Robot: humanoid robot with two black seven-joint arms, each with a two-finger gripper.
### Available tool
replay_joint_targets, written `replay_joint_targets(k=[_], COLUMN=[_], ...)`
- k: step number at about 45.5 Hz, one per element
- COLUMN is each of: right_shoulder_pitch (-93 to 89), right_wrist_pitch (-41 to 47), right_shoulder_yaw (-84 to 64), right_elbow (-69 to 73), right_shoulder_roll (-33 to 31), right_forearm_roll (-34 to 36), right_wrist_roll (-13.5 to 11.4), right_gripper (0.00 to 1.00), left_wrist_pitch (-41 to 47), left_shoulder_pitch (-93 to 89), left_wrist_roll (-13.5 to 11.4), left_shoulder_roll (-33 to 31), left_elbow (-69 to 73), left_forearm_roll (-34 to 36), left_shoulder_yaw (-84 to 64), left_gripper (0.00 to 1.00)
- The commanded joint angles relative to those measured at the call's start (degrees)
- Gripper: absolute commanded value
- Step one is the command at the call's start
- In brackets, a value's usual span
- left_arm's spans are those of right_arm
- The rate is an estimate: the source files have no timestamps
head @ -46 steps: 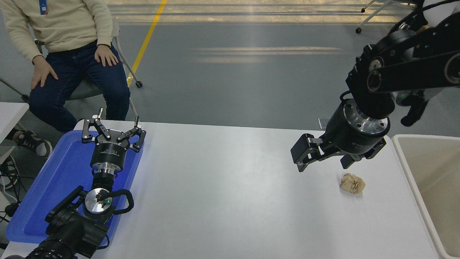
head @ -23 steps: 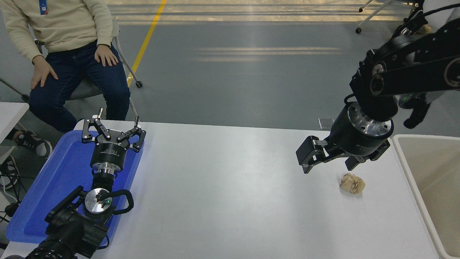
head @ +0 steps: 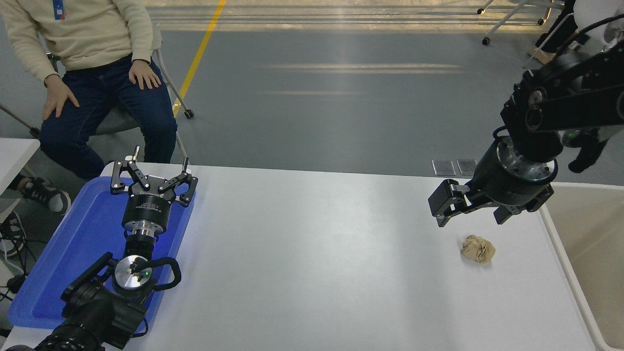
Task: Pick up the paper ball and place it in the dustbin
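The paper ball (head: 478,248), a small tan crumpled wad, lies on the white table (head: 312,263) near its right side. My right gripper (head: 472,217) hangs open and empty high above the ball, not touching it. The dustbin (head: 592,258), cream-white with beige inner walls, stands at the table's right edge, partly cut off by the picture. My left gripper (head: 152,171) is open and parked over the blue tray at the lower left.
A flat blue tray (head: 58,263) lies at the table's left end under the left arm. A person (head: 92,73) sits on a chair beyond the table's far left corner, hands on knees.
My right gripper has moved to the right and slightly back, from left of the paper ball to above it. The ball and the left arm have not moved.
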Motion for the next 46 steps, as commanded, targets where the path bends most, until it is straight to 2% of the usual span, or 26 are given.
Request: replay_joint_targets(k=[1, 8, 17, 29, 46], right_shoulder_pitch=[-6.8, -15.8, -28.2, -43.1, -56.9], right_wrist_pitch=[-4.3, -7.2, -9.0, -12.3, -13.8], right_shoulder_yaw=[-1.8, -0.2, 6.6, 14.0, 26.4], right_elbow=[-3.2, -8.7, -17.7, -31.4, -45.5], right_shoulder_roll=[-7.3, -13.5, -16.2, -14.3, -8.5], right_forearm_roll=[-10.3, -19.3, -26.1, -31.5, -32.2], right_wrist_roll=[0.0, 0.0, 0.1, 0.0, -0.3], right_gripper=[1.00, 1.00, 1.00, 1.00, 1.00], left_wrist_pitch=[0.0, 0.0, 0.0, 0.0, 0.0], left_shoulder_pitch=[0.0, 0.0, 0.0, 0.0, 0.0], left_wrist_roll=[0.0, 0.0, 0.0, 0.0, 0.0], left_shoulder_roll=[-0.1, 0.0, 0.0, 0.0, -0.1], left_elbow=[0.0, 0.0, 0.0, 0.0, 0.0], left_forearm_roll=[0.0, 0.0, 0.0, 0.0, 0.0], left_shoulder_yaw=[0.0, 0.0, 0.0, 0.0, 0.0], left_gripper=[1.00, 1.00, 1.00, 1.00, 1.00])
